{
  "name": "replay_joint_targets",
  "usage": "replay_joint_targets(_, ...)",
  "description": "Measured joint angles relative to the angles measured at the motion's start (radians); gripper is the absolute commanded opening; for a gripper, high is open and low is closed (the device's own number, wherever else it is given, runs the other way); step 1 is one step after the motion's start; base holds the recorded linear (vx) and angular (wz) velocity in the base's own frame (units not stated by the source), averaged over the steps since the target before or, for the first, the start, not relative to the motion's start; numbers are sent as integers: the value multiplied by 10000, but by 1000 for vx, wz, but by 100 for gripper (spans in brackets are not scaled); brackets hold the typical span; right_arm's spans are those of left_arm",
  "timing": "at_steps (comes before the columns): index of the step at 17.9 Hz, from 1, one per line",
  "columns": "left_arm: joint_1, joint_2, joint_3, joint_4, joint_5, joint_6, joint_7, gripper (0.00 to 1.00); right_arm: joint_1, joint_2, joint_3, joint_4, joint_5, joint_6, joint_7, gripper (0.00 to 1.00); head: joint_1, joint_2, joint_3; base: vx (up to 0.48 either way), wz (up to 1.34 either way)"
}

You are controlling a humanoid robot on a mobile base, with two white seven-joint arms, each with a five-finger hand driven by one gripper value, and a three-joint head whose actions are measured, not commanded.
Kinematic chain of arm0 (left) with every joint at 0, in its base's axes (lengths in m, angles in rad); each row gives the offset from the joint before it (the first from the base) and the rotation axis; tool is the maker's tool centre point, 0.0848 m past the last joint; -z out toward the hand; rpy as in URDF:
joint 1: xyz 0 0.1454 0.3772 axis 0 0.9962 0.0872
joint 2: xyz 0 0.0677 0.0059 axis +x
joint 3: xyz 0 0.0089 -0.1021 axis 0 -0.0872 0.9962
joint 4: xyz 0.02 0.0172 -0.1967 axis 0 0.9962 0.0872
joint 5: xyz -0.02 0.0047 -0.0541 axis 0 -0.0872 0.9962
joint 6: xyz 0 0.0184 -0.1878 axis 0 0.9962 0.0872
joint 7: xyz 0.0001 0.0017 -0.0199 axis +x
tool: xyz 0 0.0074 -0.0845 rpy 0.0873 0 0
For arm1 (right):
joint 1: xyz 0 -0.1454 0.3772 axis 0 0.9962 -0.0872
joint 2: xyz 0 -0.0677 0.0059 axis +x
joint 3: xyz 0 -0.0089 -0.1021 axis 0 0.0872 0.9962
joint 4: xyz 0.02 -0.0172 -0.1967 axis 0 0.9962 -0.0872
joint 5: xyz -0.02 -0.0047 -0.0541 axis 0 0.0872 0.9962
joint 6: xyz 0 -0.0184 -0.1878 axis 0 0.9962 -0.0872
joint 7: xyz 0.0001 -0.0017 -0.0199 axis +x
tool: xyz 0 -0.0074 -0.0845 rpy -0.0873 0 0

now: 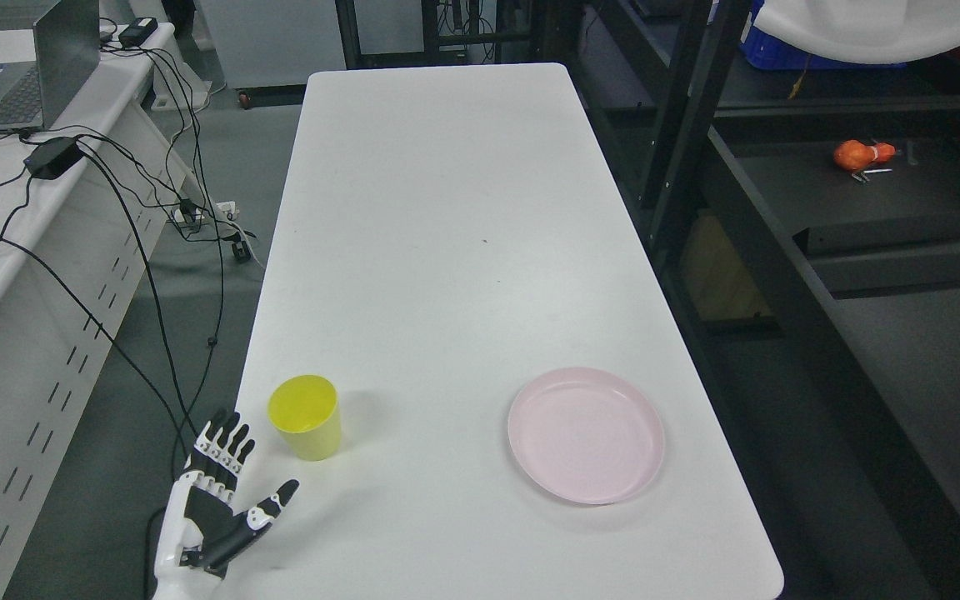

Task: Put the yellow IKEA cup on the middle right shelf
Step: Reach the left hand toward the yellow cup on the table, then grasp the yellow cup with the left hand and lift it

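One left hand (217, 500), fingers (226, 446) spread and empty, just beside upright yellow cup (307, 427) on white table (447, 250).

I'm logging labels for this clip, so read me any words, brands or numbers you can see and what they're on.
No text can be read anywhere.
Yellow cup: no visible print.
Pink plate: plain.
Laptop: keys too small to read.
White table: unmarked.
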Motion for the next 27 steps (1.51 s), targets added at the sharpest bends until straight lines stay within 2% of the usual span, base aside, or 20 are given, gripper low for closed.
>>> replay_joint_targets(11,-1454,68,-75,590,-2156,555,-133,98,1,0,0,0,0,0,1,99,0,0,0,0,0)
replay_joint_targets(23,-2784,16,-272,1757,-2959,729,-143,98,0,0,0,0,0,0,32,99,0,0,0,0,0)
replay_joint_targets(24,-2877,16,-286,1880,-2979,737,-143,98,0,0,0,0,0,0,33,99,0,0,0,0,0)
replay_joint_targets(27,-3063,8,-402,2226,-3016,744,-144,88,0,0,0,0,0,0,24,99,0,0,0,0,0)
